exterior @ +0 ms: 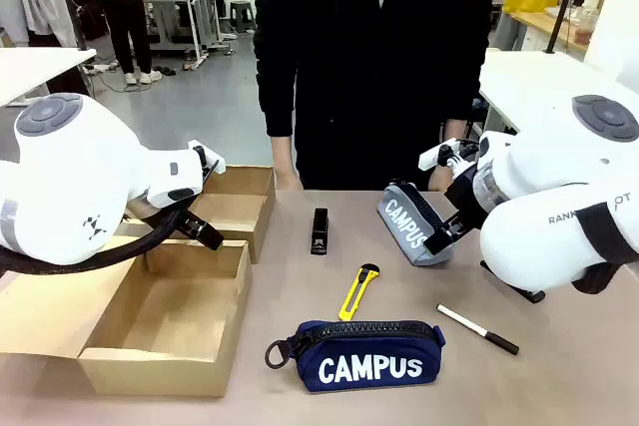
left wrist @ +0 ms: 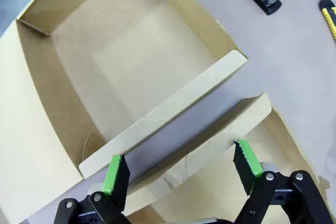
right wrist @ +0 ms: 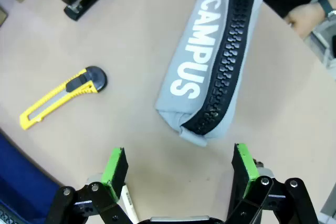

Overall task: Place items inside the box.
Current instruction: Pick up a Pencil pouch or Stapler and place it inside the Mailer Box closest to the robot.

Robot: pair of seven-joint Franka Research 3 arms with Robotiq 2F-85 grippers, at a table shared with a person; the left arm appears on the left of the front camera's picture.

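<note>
The grey pouch [exterior: 414,226] lies far right on the table [exterior: 539,386], and like the other items it is outside the box [exterior: 150,371] at near left. The right gripper [right wrist: 179,153] hovers over its near end, jaws wide and empty. The left gripper [left wrist: 179,155], equally wide and empty, hangs above a box flap. A grip this close to the soft end may pinch only cloth, so the pouch could sag or slip.

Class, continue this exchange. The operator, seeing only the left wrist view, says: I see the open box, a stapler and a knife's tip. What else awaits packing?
Observer: A navy CAMPUS pouch lies just beyond the knife's blade end.
Operator: Anything else?
Observer: A white pen with a black cap lies right of that pouch.
Operator: And the right claw?
Observer: It is open, facing one end of a grey CAMPUS pouch, holding nothing.
</note>
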